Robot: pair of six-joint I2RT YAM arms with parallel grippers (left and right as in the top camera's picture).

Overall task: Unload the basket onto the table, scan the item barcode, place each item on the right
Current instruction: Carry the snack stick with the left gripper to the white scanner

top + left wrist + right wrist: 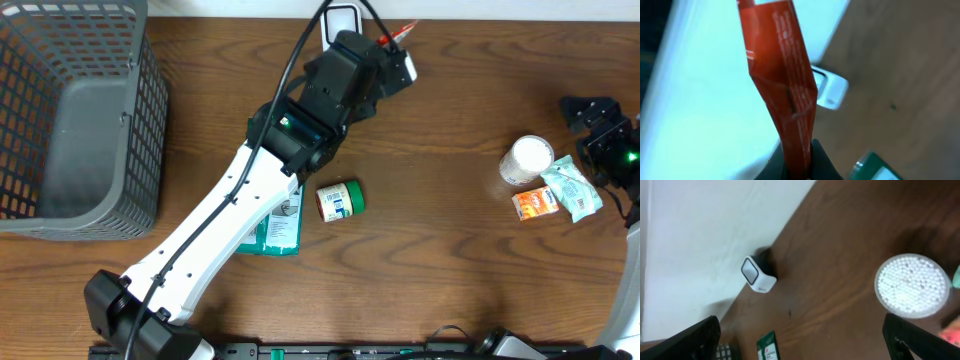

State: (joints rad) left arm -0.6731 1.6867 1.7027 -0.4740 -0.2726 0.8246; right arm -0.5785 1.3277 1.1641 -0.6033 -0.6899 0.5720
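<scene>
My left gripper is shut on the lower end of a red sachet, which stands up between the jaws. In the overhead view the sachet is held at the table's back edge, just right of the white barcode scanner. The left wrist view shows the scanner a little behind and to the right of the sachet. My right gripper hangs open with nothing between its fingers, at the far right above a white round tub. The scanner also shows in the right wrist view.
A grey basket fills the left side. A green-lidded jar lies mid-table beside a green packet partly under my left arm. An orange packet and a teal packet lie beside the tub.
</scene>
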